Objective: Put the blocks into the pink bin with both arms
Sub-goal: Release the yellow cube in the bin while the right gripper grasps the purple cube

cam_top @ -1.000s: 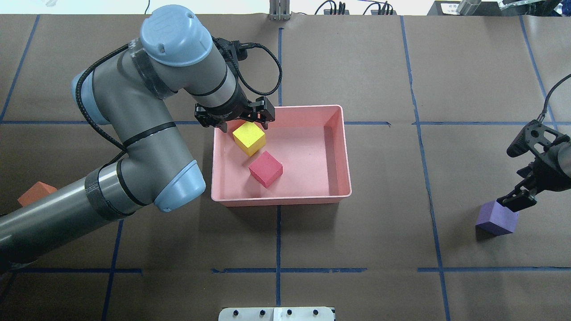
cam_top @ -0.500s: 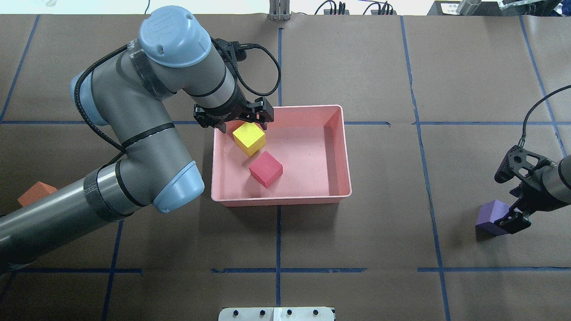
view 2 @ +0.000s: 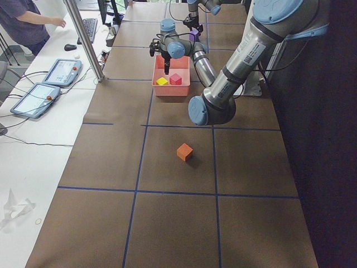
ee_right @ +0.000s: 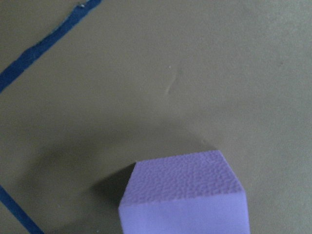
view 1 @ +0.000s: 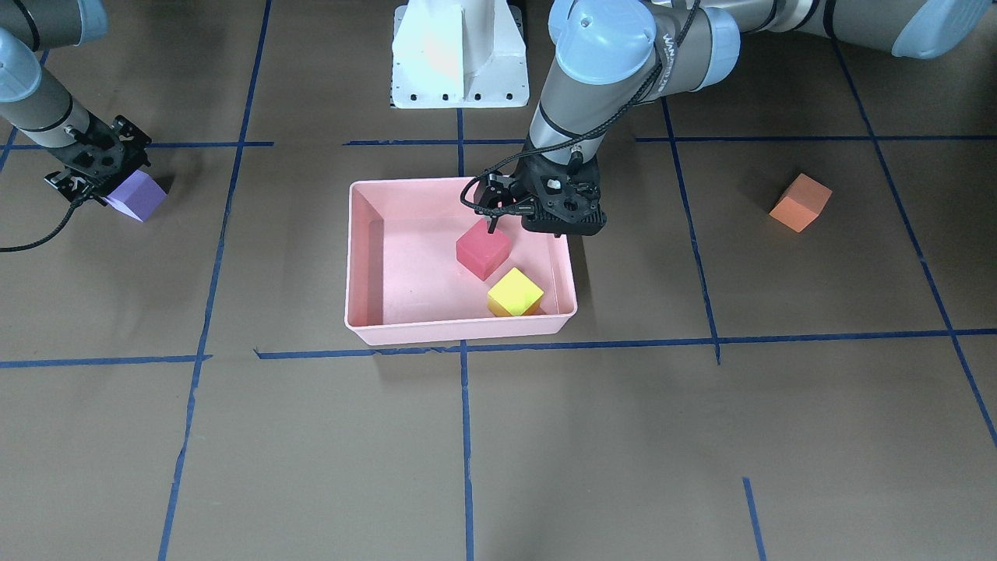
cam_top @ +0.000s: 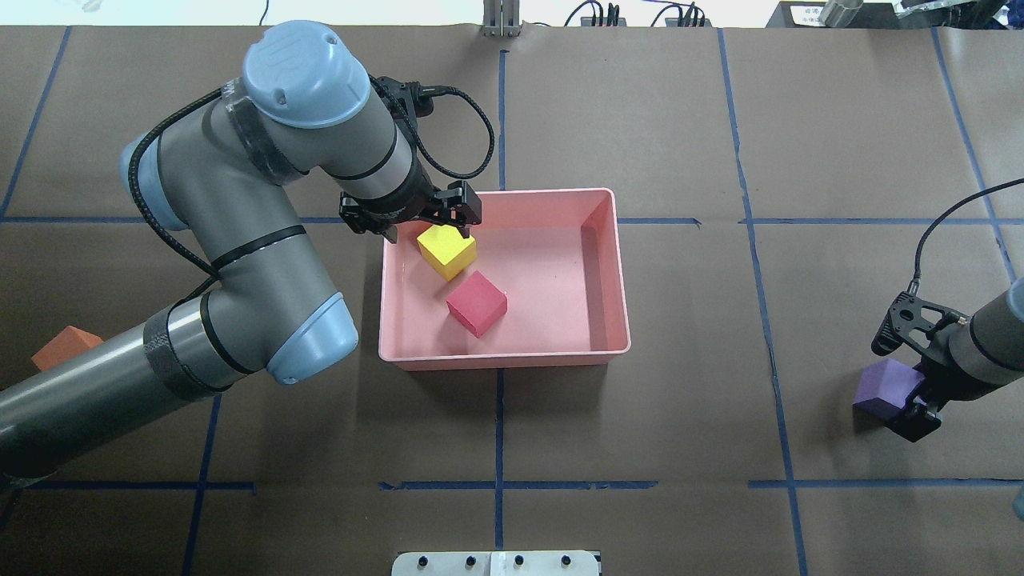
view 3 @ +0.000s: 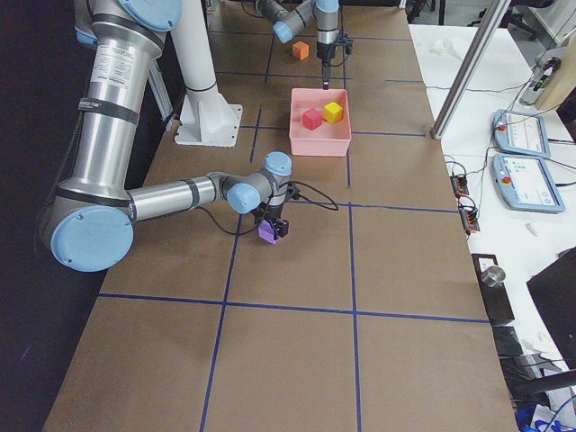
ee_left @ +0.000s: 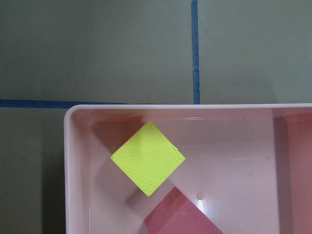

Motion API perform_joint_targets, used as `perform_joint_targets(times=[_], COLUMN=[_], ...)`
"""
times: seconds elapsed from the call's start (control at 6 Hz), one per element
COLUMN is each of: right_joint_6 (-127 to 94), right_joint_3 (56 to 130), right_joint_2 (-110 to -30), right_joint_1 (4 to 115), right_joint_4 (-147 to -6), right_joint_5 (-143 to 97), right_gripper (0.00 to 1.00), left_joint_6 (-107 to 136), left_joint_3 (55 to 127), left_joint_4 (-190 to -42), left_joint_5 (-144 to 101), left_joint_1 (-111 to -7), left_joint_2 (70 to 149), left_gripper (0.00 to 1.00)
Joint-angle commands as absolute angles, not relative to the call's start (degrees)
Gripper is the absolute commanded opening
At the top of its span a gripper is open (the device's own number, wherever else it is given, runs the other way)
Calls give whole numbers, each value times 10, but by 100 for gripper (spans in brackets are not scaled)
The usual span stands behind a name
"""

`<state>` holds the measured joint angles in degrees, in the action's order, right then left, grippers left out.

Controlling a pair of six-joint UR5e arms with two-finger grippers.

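Everywhere brown counter (cam_top: pixel 680 120) crossed by blue tape (cam_top: pixel 752 240); pink bin (cam_top: pixel 504 358) holds yellow-green block (cam_top: pixel 446 250) and red block (cam_top: pixel 477 302), wide-spread left hand (cam_top: pixel 428 230) above. Right hand (cam_top: pixel 912 404) at purple block (cam_top: pixel 880 392), grip unclear; orange block (view 1: pixel 800 202) apart.

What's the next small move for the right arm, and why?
Probably close the right gripper on the purple block, provided it already straddles it, which the views don't settle. The gripper sits low, right against the block, and the right wrist view shows the block just below the camera. That block lies well outside the pink bin, so it needs picking up.
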<state>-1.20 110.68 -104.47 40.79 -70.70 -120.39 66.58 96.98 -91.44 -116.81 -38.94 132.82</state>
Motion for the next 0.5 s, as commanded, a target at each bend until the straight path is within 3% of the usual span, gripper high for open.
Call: perform_joint_targets(times=[0.0, 0.33], right_joint_6=[-25, -145], right_joint_3=[1104, 1112], right_joint_2=[-1043, -1000], right_joint_1=[404, 405], right_joint_4=[-708, -711], right_joint_5=[-1201, -1208], right_gripper=[41, 37], left_joint_6=[659, 643], left_joint_3=[970, 990], left_joint_4=[-916, -914], left_joint_5=[-1172, -1173], left_joint_1=[-389, -390], left_joint_2=[1324, 1307], left_gripper=[100, 100])
